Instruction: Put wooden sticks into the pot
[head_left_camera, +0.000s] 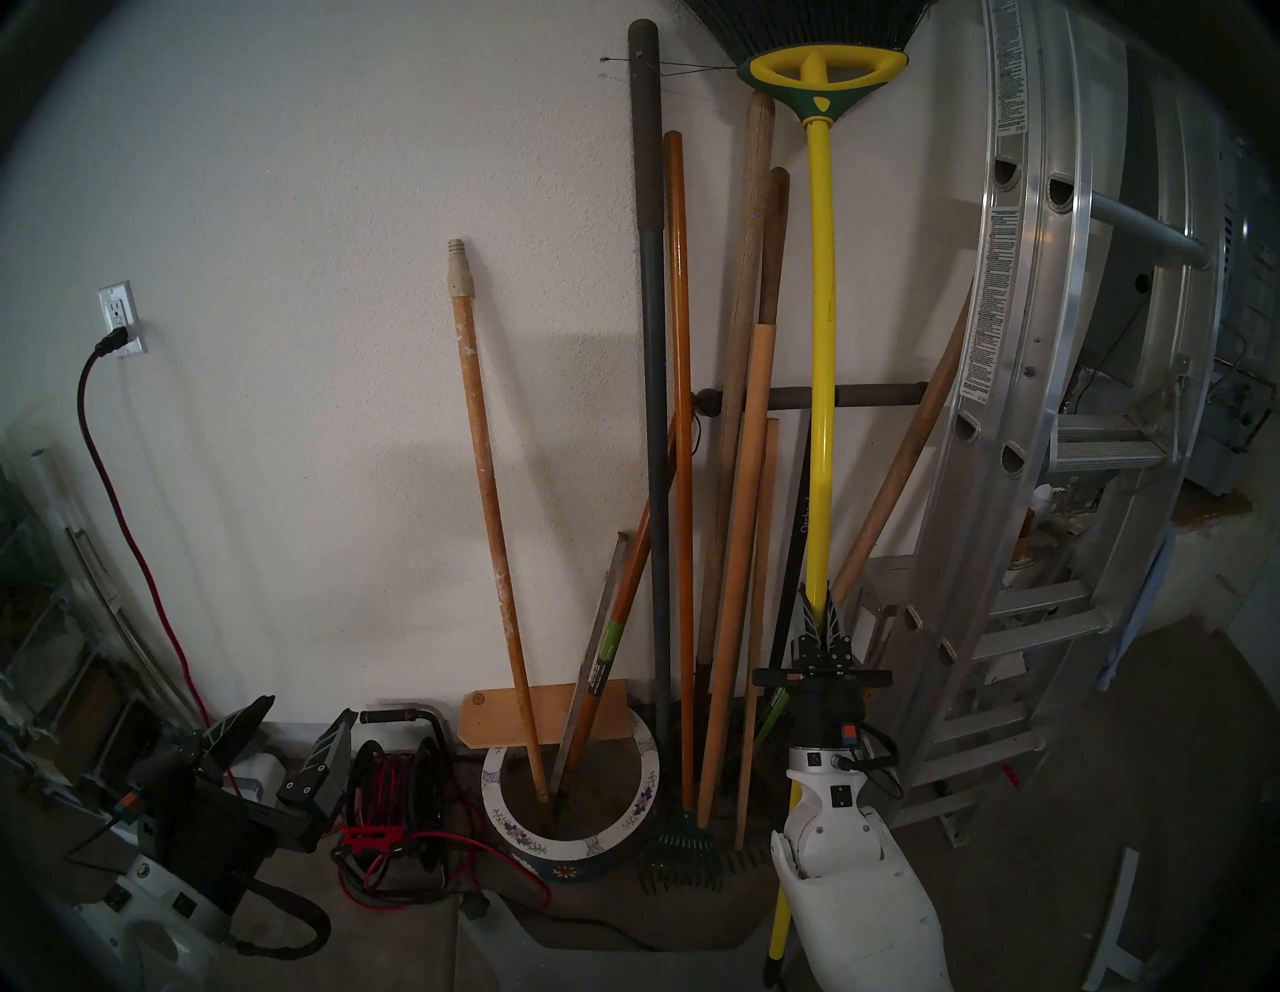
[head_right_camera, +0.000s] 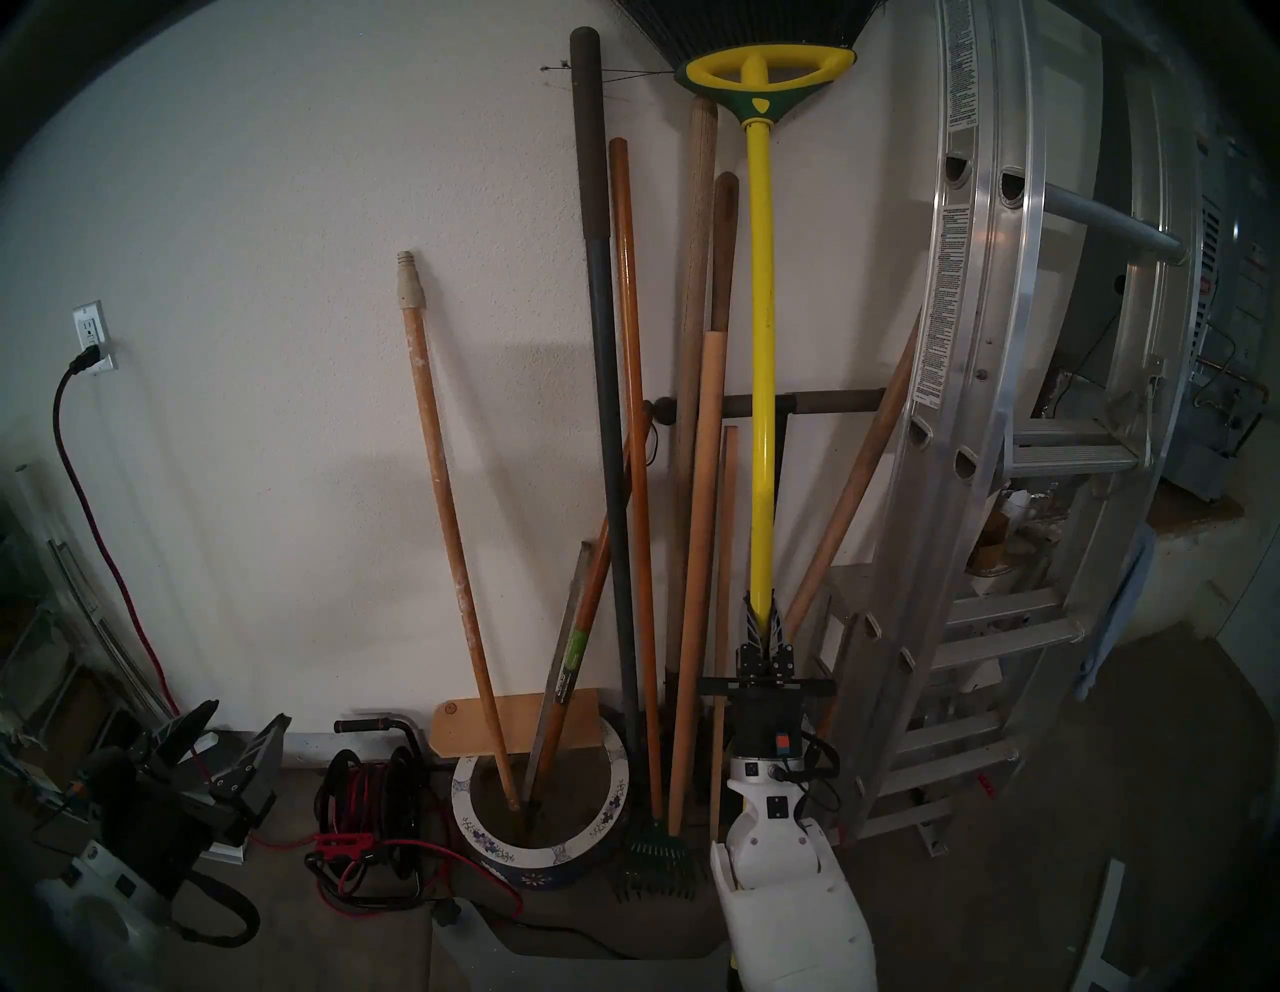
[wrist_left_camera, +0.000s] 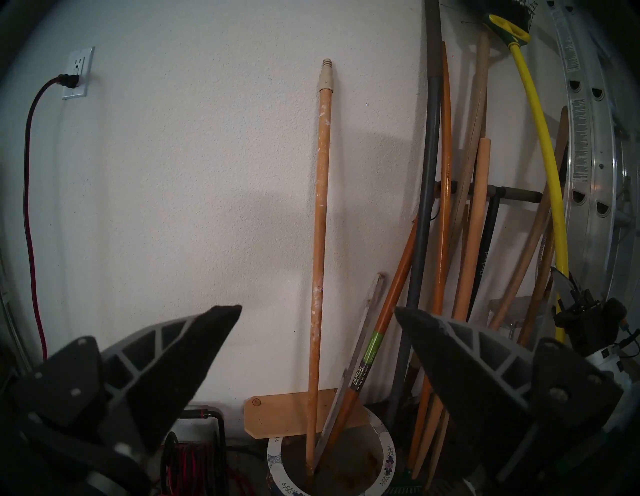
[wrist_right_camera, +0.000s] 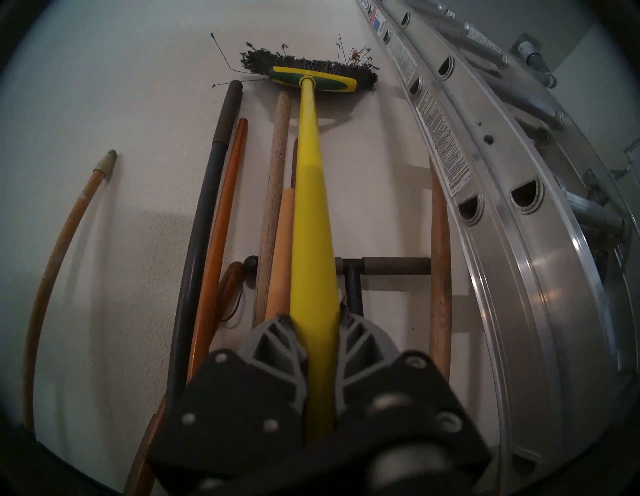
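The white-rimmed flowered pot (head_left_camera: 499, 807) (head_right_camera: 613, 776) (wrist_left_camera: 388, 453) stands on the floor by the wall. The paint-speckled pole (head_left_camera: 488, 499) (head_right_camera: 447, 499) (wrist_left_camera: 320, 225) (wrist_right_camera: 52, 263) stands in it and leans on the wall. The plain tan dowel (head_left_camera: 741, 540) (head_right_camera: 699, 554) (wrist_right_camera: 282, 249) leans outside the pot, to its right. My right gripper (head_left_camera: 822, 616) (head_right_camera: 762, 616) (wrist_right_camera: 315, 318) is shut on the handle of the yellow broom (head_left_camera: 823, 346) (head_right_camera: 764, 346) (wrist_right_camera: 310, 207), which stands upright, bristles up. My left gripper (head_left_camera: 308, 710) (head_right_camera: 244, 713) (wrist_left_camera: 317, 309) is open and empty, low at the left.
An orange-handled tool (head_left_camera: 602, 686) and a grey bar also stand in the pot, with a wooden board (head_left_camera: 485, 717) behind it. Several other long handles and a green rake (head_left_camera: 682, 842) lean right of the pot. An aluminium ladder (head_left_camera: 1025, 346) stands at the right. A cord reel (head_left_camera: 398, 783) sits left of the pot.
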